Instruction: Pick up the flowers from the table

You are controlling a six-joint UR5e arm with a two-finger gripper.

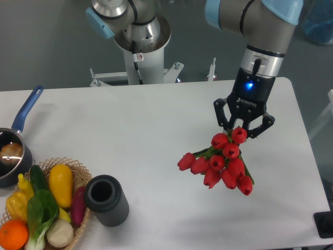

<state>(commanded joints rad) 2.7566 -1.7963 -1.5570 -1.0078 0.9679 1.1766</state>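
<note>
The flowers [221,162] are a bunch of red tulip buds with green leaves, hanging above the right half of the white table [145,135]. My gripper [244,130] points down from the arm and is shut on the flowers at the top of the bunch. The buds fan out down and to the left below the fingers. The green stems show between the buds. A faint shadow lies on the table under the bunch.
A dark grey cylinder [106,200] stands at the front left. Beside it a wicker basket [78,172] holds vegetables and an orange. A blue-handled pot [13,151] sits at the left edge. The arm's base [140,47] rises behind the table.
</note>
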